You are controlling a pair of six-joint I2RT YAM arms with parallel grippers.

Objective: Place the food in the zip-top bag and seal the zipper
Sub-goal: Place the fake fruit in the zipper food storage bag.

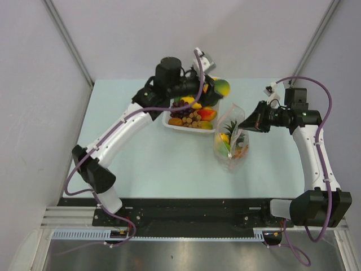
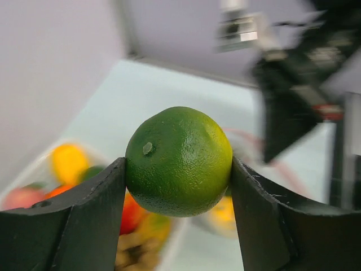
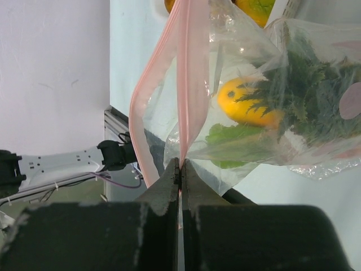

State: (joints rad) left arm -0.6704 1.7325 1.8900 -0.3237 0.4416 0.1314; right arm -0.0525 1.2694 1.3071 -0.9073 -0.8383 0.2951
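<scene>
Pose: left arm (image 1: 121, 135) is extended from its base diagonally toward the far side, with the claw brought to the far right corner of the tray (image 1: 168, 121). Left claw (image 2: 178, 169) is clamped on one green-and-yellow mango, which is gripped at its two sides. Right arm (image 1: 313, 152) is run up the right side and bent inward, with the claw pointed left. Right claw (image 3: 180, 166) is pressed together on the mouth edge of the bag (image 1: 231, 149), and the plastic is pinched right at the zipper (image 3: 185, 84).

Count: two arms, one bag, one tray, one green-and-yellow mango. In the bag, one pineapple (image 3: 245, 104) and one green leafy piece (image 3: 225, 135) are made out; the other contents cannot be told apart. In the tray, one bunch of grapes (image 1: 181, 105) and one brown bunch (image 1: 189, 118) are seen, together with red, yellow and orange pieces that cannot be counted reliably.

Orientation: the bag is rested on the worktop (image 1: 146, 164) just right of the tray, between the tray and the right claw. Its long axis is held roughly upright, with the mouth at the top. The mouth is open: the two zipper strips are parted above the pinch.
</scene>
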